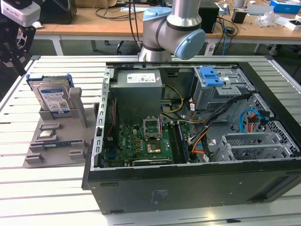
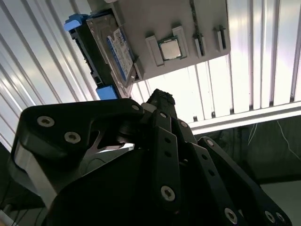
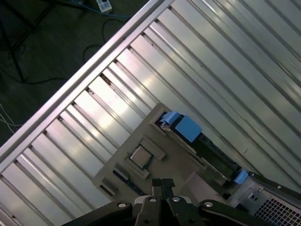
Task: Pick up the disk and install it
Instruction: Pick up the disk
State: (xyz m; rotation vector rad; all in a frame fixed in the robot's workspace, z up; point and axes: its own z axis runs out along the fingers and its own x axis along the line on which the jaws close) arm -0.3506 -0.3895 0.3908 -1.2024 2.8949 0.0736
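The disk (image 1: 52,97), a silver drive with a white-and-blue label in blue rails, stands on edge in a slot of a grey holder tray (image 1: 56,146), at the exterior view's left, beside the open computer case (image 1: 188,179). Both wrist views look down on the disk (image 2: 112,52) (image 3: 200,140) from well above. My gripper (image 3: 162,182) (image 2: 160,97) hangs over the tray, apart from the disk, fingertips together with nothing between them. The arm's wrist end with a white mount (image 1: 21,12) sits at the exterior view's upper left.
A small square processor chip (image 1: 47,133) (image 2: 169,48) (image 3: 140,157) lies in the tray near the disk. Inside the case are a motherboard (image 1: 141,141), a power supply (image 1: 138,87), cables and a drive cage with a blue bracket (image 1: 210,76). The table (image 1: 47,202) is slatted metal.
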